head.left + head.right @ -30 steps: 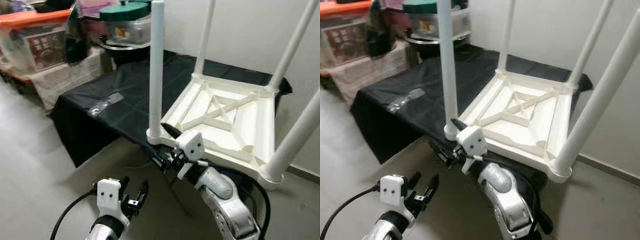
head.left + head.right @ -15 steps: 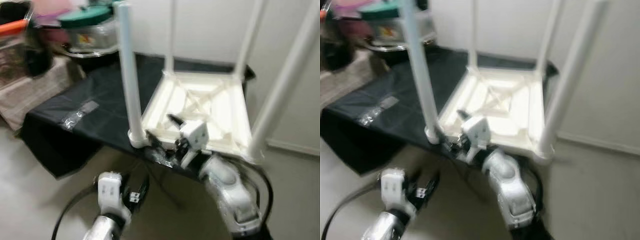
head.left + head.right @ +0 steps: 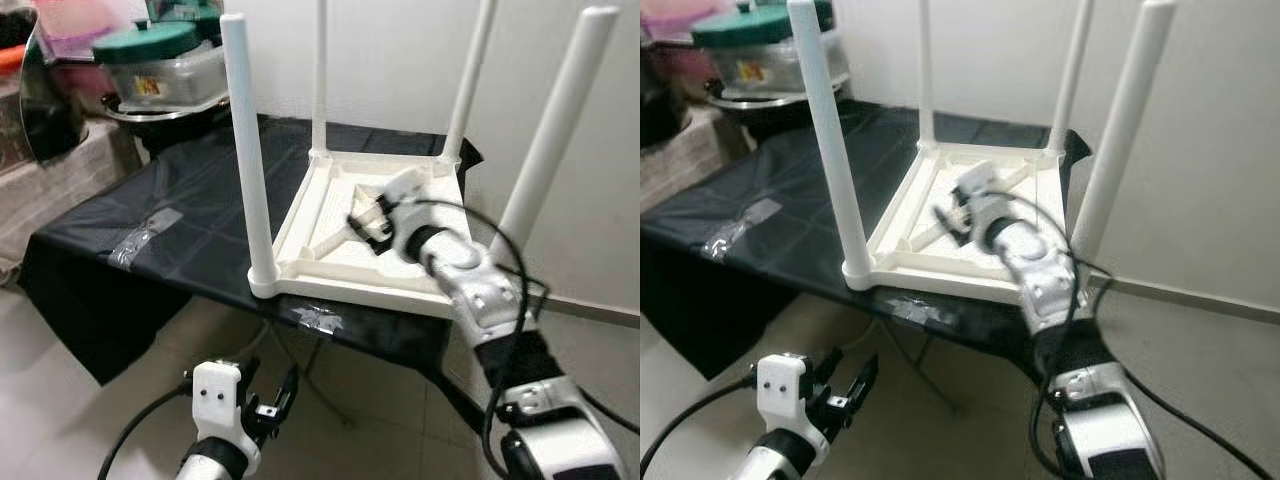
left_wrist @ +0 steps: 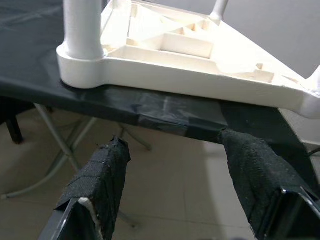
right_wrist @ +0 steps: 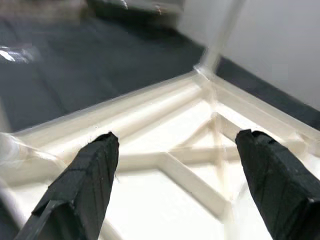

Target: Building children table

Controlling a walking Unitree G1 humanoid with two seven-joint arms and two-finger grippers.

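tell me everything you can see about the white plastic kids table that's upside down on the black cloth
The white plastic children's table lies upside down on the black-covered table, its square top flat on the cloth, near the front edge. Four round white legs point straight up from the corner sockets. The exposed underside has a raised rim and crossed stiffening ribs. The right gripper hovers open above the ribs, not visibly touching. The left gripper hangs open below the edge.

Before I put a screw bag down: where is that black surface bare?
The black cover is bare from the upturned table's near leg across to the tape strip. The back end is crowded by pots. The right gripper, jaws open, hangs over the table's ribbed underside. The left gripper hangs open below the edge.
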